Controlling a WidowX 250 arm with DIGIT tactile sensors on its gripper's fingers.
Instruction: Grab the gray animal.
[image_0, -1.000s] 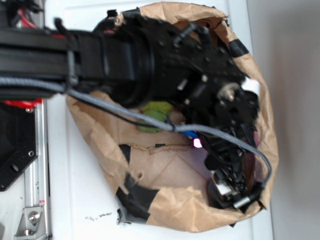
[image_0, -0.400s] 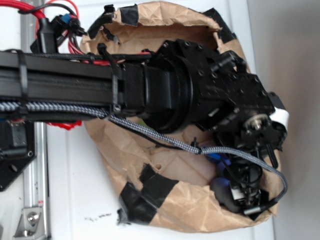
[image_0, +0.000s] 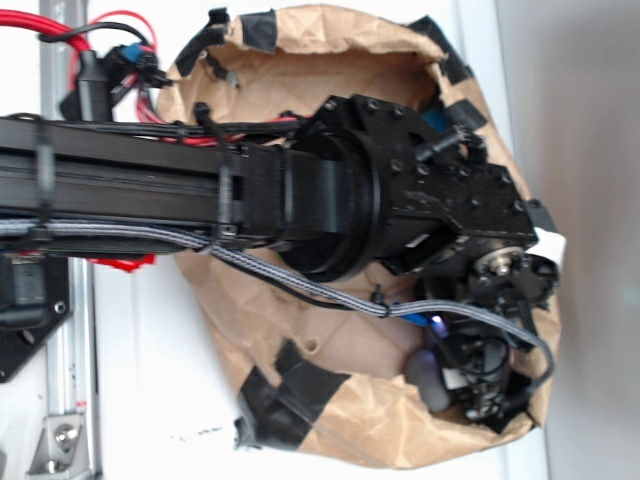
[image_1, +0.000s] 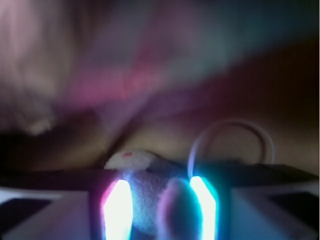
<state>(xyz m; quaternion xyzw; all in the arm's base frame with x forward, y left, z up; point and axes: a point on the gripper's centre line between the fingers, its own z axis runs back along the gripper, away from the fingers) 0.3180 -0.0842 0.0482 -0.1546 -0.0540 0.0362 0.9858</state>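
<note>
Gripper (image_1: 160, 210) inside the paper bag (image_0: 340, 420), its 2 open jaws straddling the gray animal (image_1: 145, 187) for a grasp.

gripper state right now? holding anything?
Gripper: the gray animal sits between its fingers in the wrist view, tail loop behind; too blurred to tell whether it has shut on it.

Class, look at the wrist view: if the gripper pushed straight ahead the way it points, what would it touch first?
Most likely the gray animal, lying between the lit fingers of the gripper; its looped tail arcs just beyond. Blur leaves depth uncertain.
</note>
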